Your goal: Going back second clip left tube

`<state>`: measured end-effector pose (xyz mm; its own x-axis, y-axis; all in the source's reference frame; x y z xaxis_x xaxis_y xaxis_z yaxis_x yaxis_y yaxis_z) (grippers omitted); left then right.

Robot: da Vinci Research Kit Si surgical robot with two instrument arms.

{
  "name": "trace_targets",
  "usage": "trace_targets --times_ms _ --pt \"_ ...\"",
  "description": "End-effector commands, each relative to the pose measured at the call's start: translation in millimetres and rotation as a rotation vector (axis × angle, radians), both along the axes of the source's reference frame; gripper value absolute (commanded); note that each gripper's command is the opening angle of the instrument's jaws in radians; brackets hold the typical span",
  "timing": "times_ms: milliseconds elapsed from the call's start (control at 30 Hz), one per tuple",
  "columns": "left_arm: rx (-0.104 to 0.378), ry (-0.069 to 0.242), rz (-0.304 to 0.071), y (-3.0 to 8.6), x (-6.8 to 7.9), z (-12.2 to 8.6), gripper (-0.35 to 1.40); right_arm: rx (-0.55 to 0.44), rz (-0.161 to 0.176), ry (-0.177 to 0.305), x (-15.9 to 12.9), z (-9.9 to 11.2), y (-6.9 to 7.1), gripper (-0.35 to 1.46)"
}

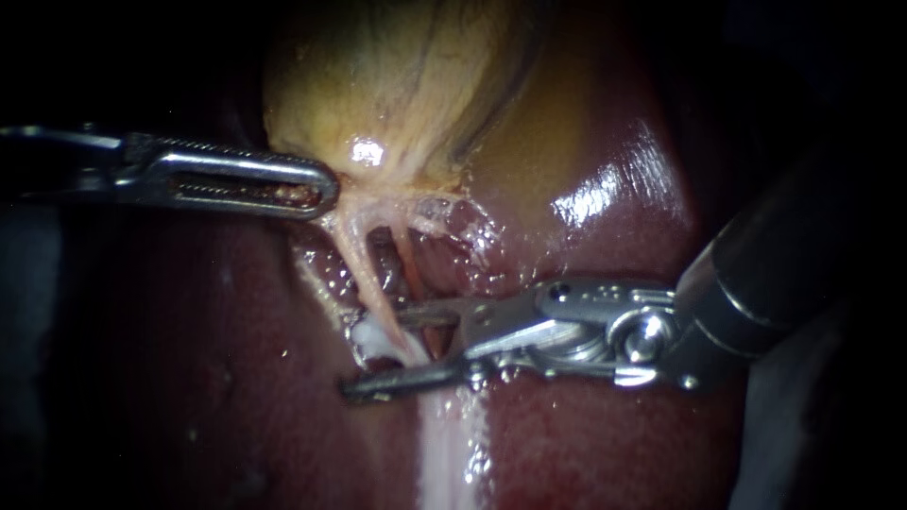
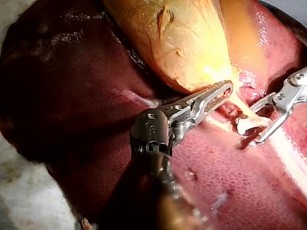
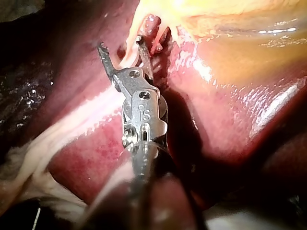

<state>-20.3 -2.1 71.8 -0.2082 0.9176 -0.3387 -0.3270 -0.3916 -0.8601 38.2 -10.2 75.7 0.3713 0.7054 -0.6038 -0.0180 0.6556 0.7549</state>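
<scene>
The yellow gallbladder (image 1: 397,85) lies on the dark red liver (image 1: 189,378). My left instrument (image 1: 316,187) has its jaws shut on the gallbladder's lower edge, and pale strands run down from there. The left tube (image 1: 364,274) is a pale strand that carries a white clip (image 1: 374,338). My right instrument (image 1: 392,351) has its jaws open, one on each side of this tube at the clip. An orange right tube (image 1: 413,276) runs beside it. The left wrist view shows the clip (image 2: 247,125) between the right instrument's spread jaws. In the right wrist view the tube (image 3: 127,56) runs between the open jaws (image 3: 122,49).
A broad white band of tissue (image 1: 449,444) runs down the liver below the clip. The liver's glossy surface (image 1: 605,189) rises to the right of the gallbladder. The right instrument's dark shaft (image 1: 784,274) fills the right side.
</scene>
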Motion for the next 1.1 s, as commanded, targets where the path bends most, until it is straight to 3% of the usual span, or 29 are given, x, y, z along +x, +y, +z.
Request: trace_targets --times_ms 33,267,500,733,1100 --pt "0.0 0.001 -0.001 0.0 0.0 0.0 -0.35 -0.002 0.0 0.0 0.2 0.1 -0.1 0.49" --pt "0.0 0.001 -0.001 0.0 -0.1 0.1 -0.35 -0.002 -0.004 0.001 0.8 0.5 -0.3 0.49" --pt "0.0 0.001 -0.001 0.0 -0.1 0.1 -0.35 -0.002 0.021 -0.013 0.6 1.1 0.7 0.5" --pt "0.0 0.001 -0.001 0.0 -0.1 0.0 -0.35 -0.007 0.022 -0.009 -0.3 0.4 1.5 0.5" --pt "0.0 0.001 0.0 -0.1 0.2 -0.1 -0.35 -0.045 -0.009 0.021 -5.9 -2.6 3.4 0.5"
